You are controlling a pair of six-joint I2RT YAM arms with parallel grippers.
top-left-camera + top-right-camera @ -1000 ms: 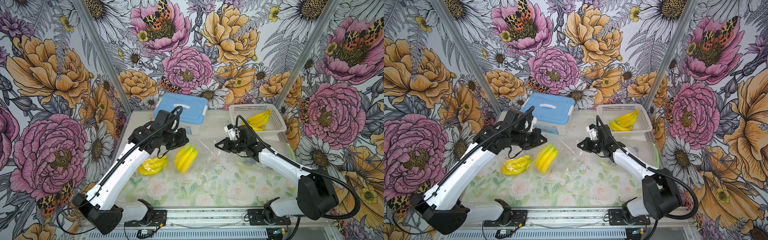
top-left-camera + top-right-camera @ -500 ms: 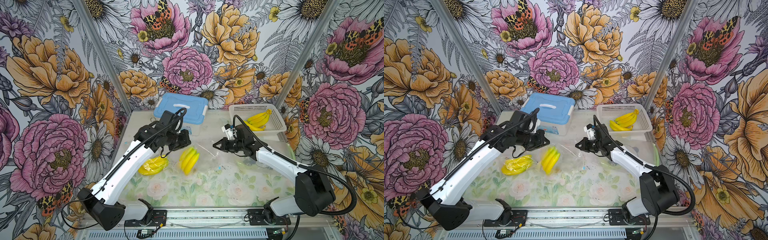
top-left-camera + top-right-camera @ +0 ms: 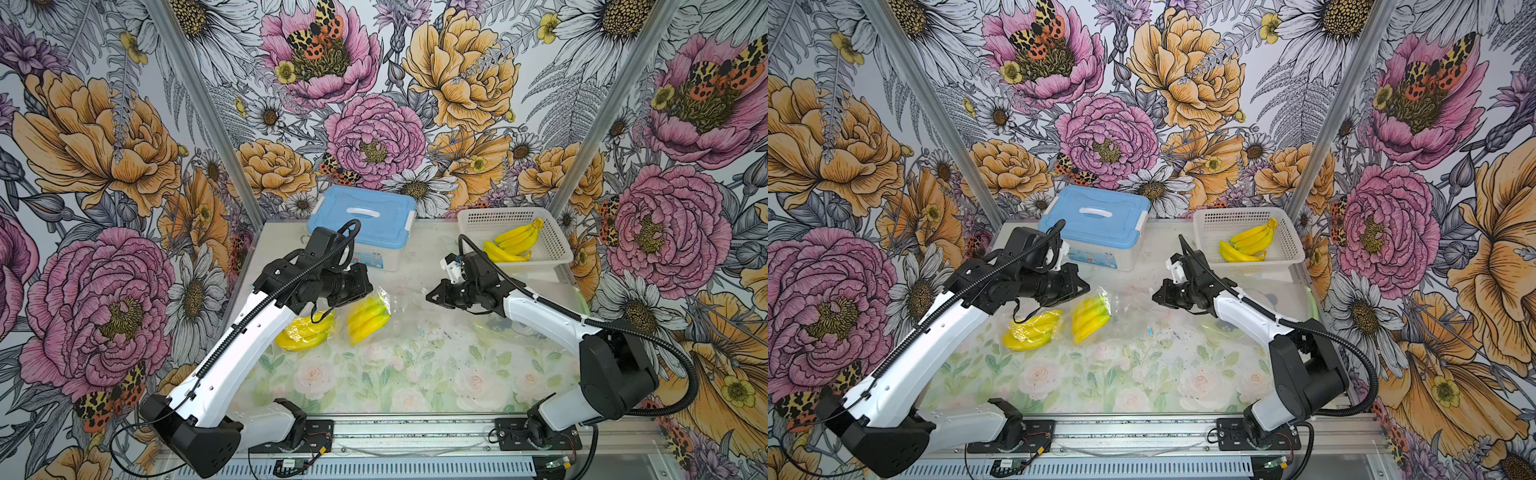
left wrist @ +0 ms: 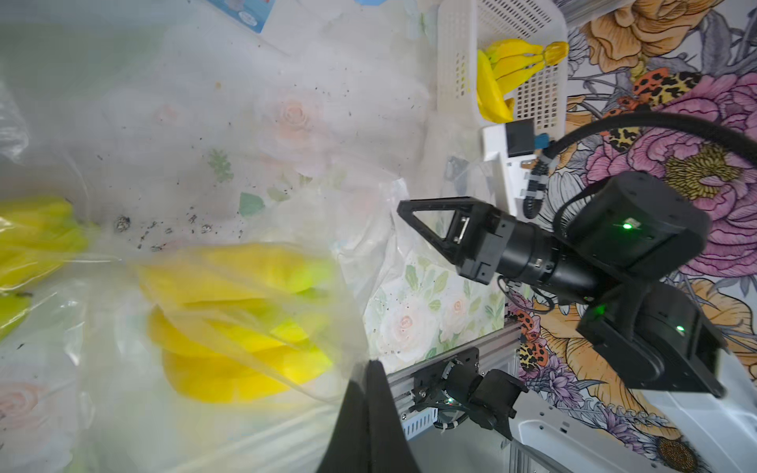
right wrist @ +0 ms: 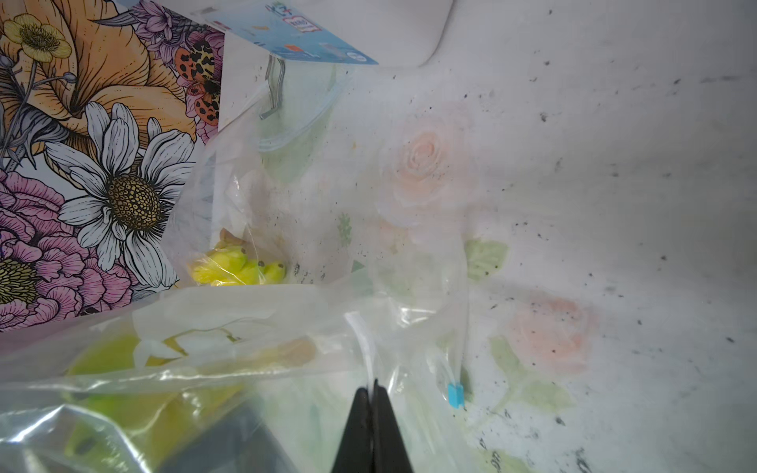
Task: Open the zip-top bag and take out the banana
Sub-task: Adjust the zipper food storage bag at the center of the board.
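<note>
A clear zip-top bag (image 3: 405,303) hangs stretched between my two grippers, just above the table. A yellow banana bunch (image 3: 368,318) (image 3: 1090,318) sits inside it at its left end, blurred in the left wrist view (image 4: 237,319). My left gripper (image 3: 368,284) (image 4: 366,364) is shut on the bag's edge right above the bunch. My right gripper (image 3: 430,296) (image 5: 373,385) is shut on the opposite rim strip of the bag. The bag's blue slider (image 5: 455,395) sits close beside the right fingertips.
A second bagged banana bunch (image 3: 305,332) lies on the table under the left arm. At the back stand a blue-lidded box (image 3: 361,224) and a white basket (image 3: 552,245) with bananas (image 3: 513,245). Loose clear plastic (image 3: 498,328) lies under the right arm.
The bagged bunch swung a little to the right and back under the left gripper. The right gripper edged slightly left and lower. Both grips held.
</note>
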